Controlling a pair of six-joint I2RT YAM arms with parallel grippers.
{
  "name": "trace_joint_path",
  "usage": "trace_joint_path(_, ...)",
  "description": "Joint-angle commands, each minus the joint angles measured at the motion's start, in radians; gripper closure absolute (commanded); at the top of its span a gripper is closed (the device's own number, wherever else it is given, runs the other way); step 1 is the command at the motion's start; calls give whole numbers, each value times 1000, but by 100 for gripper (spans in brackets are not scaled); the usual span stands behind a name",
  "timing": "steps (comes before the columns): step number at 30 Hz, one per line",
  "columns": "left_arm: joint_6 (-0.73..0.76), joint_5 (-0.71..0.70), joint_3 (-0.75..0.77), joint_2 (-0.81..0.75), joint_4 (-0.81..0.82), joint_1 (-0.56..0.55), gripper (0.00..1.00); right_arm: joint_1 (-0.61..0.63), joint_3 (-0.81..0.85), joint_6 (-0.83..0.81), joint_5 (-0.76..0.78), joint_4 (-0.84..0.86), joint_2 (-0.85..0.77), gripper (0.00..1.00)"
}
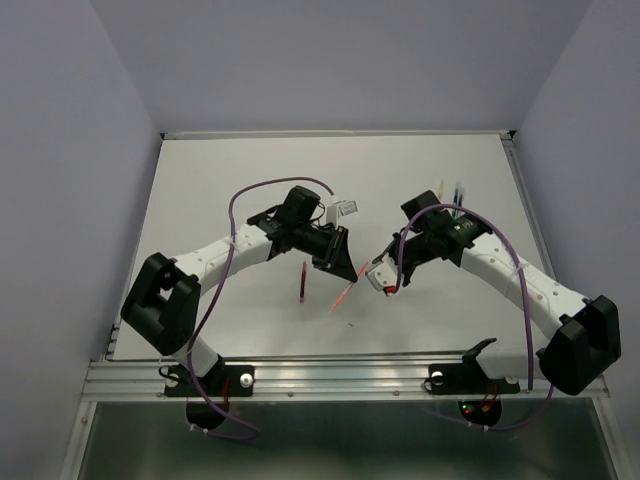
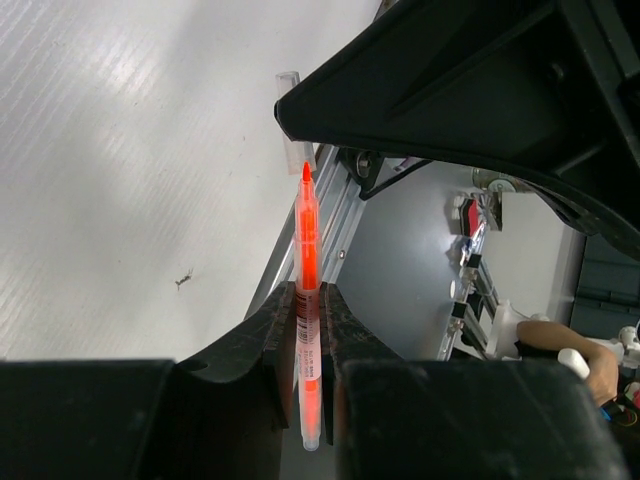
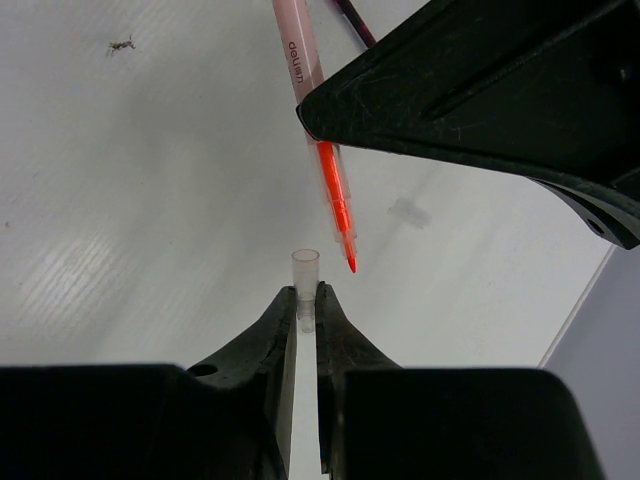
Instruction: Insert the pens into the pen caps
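Note:
My left gripper (image 1: 348,274) (image 2: 307,290) is shut on the orange-red pen (image 2: 307,240) and holds it above the table with its tip forward. The pen also shows in the top view (image 1: 343,297) and the right wrist view (image 3: 333,190). My right gripper (image 1: 378,276) (image 3: 306,293) is shut on a pale translucent pen cap (image 3: 305,272), open end up. In the left wrist view the cap (image 2: 290,110) sits just past the pen tip. The tip hangs just right of the cap's mouth, outside it.
A maroon pen (image 1: 302,282) lies on the white table under my left arm. Dark blue, yellow and green pens (image 1: 450,192) lie at the back right. The metal rail (image 1: 300,375) runs along the near edge.

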Motion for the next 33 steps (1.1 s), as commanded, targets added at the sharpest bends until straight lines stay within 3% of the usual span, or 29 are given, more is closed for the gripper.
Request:
trace_joint_path(1, 14, 10, 44, -27, 3, -5, 100, 6, 38, -23, -43, -32, -12, 98)
trace_joint_path(13, 17, 3, 47, -33, -5, -4, 100, 6, 33, 101, 13, 81, -4, 99)
trace_joint_path(33, 4, 0, 51, -31, -8, -4, 100, 6, 15, 92, -3, 83, -21, 98)
